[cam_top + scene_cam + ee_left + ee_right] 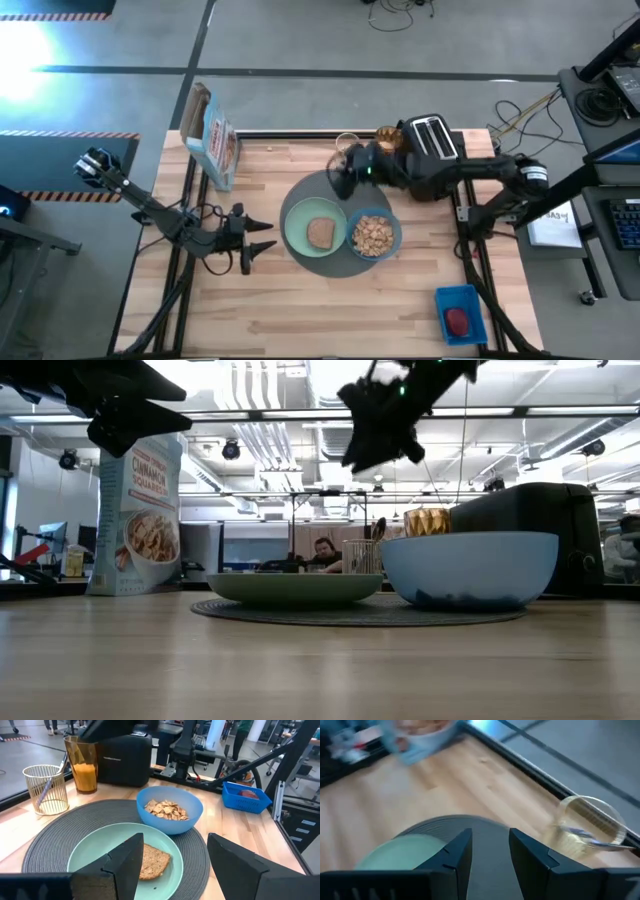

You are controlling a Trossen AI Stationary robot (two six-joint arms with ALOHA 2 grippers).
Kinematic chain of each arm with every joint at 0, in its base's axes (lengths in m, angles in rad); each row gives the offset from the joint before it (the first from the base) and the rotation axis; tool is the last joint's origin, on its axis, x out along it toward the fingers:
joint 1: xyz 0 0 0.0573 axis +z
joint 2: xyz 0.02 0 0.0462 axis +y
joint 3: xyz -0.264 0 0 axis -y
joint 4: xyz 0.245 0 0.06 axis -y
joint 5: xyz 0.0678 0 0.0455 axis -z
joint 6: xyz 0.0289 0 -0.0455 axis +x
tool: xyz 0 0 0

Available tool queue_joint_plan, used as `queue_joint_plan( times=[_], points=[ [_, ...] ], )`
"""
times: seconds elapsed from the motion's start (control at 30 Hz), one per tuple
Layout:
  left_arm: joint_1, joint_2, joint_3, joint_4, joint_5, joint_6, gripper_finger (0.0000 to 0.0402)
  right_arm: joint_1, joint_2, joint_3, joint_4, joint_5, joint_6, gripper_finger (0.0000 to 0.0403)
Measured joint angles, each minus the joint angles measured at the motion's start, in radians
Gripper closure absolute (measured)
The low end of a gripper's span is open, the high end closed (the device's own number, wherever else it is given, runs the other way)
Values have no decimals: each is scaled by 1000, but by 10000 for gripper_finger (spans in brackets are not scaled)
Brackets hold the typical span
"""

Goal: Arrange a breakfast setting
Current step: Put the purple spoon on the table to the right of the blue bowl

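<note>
A round dark-grey mat (300, 190) lies mid-table. On it rest a pale green plate (300, 235) carrying a brown toast slice (320, 233) and a blue bowl (374, 235) of cereal squares (166, 810). An amber glass (388, 138) stands off the mat at the far edge. A small red food piece (457, 320) lies in a blue bin (460, 300). My right gripper (340, 182) hovers open and empty above the mat's far edge (490, 845), raised in the low view (380, 420). My left gripper (262, 245) is open and empty left of the plate (175, 860).
A wire holder (347, 143) and a black toaster (432, 137) stand at the far edge beside the glass. A cereal box (212, 135) stands at the far left. The blue bin sits at the near right corner. Bare wood lies along the near edge.
</note>
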Motion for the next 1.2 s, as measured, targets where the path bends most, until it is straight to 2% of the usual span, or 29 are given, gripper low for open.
queue_joint_plan(
  times=[0.17,0.27,0.4,0.5,0.6,0.7,0.8,1.2],
  points=[
    [0,-24,0,-17,-1,7,196,-134,-2,0,-45,-25,15,282],
    [0,-50,0,-48,-2,11,196,-181,0,0,-79,-54,-75,282],
    [0,-81,0,-61,-25,45,196,-207,-3,0,-92,-123,-385,282],
    [0,-94,0,-61,-27,50,196,-217,-6,0,-110,-132,-645,282],
    [0,-95,0,-60,-27,41,196,-218,-8,0,-140,-117,-883,282],
    [0,-95,0,-60,-34,38,196,-216,-4,0,-159,-49,-1057,282],
    [1,-97,0,-60,-52,36,196,-224,7,0,-155,11,-1126,282],
    [1,-101,0,-62,-56,35,196,-241,47,0,-152,15,-1126,282]
  ],
)
